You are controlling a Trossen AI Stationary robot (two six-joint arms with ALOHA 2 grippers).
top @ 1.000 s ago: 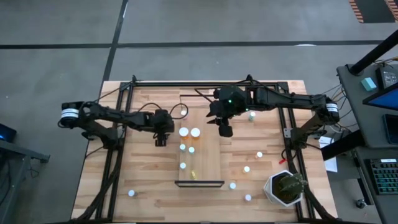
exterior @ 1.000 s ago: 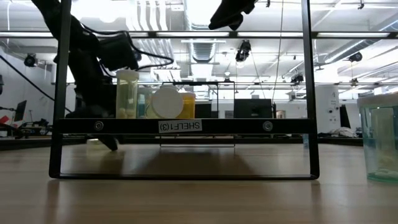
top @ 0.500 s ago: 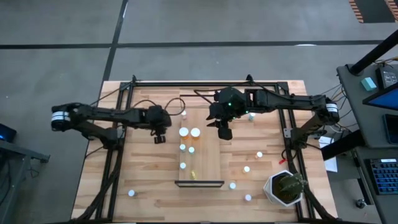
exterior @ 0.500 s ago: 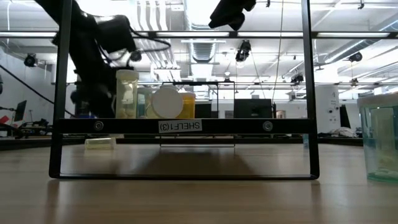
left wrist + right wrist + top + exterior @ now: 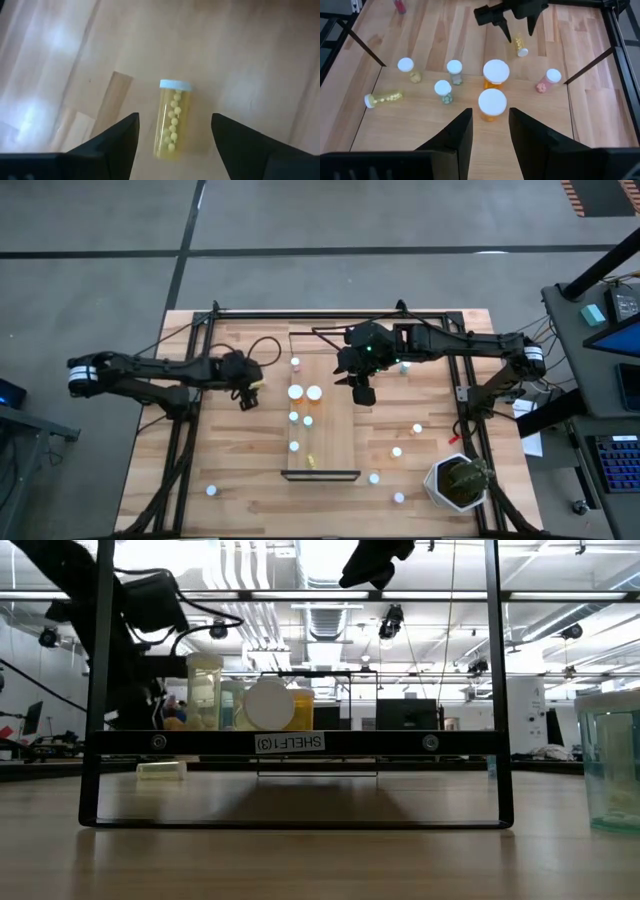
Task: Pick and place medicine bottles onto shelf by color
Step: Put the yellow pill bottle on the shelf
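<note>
A: Around the long light-wood shelf plank [image 5: 322, 420] — small white-capped bottles scattered on the slatted wooden tabletop [image 5: 180, 470], most to its right, one near the front left corner [image 5: 211, 491], and a green plant in a white pot [image 5: 458, 482] at the front right. Black metal frame rails run down both sides of the table.

B: On the shelf itself?

A: Two large orange bottles with wide white caps [image 5: 493, 90] side by side near the middle, smaller greenish ones [image 5: 445, 85] nearer the front, one yellow bottle lying flat [image 5: 382, 98] toward the dark rail.

B: Left arm?

A: The left gripper [image 5: 172, 145] hangs over bare table to the left of the shelf, fingers spread wide, nothing between them. Directly below lies a yellow-bodied pill bottle with a pale cap [image 5: 172, 119], on its side, touching neither finger.

B: Versus a second ago?

A: Then that gripper was closer to the shelf, down low at the table. It has since pulled back leftward and risen, and the yellow bottle now lies on the wood.

B: Right arm?

A: The right gripper [image 5: 361, 392] holds above the shelf's middle, over the orange pair. Fingers part-way apart, empty — unchanged across the second.

B: Low view?

A: The shelf's dark end rail [image 5: 300, 743], carrying a label, crosses the picture in front of the bottles. Behind it is a big hall with ceiling pipes and lights.
</note>
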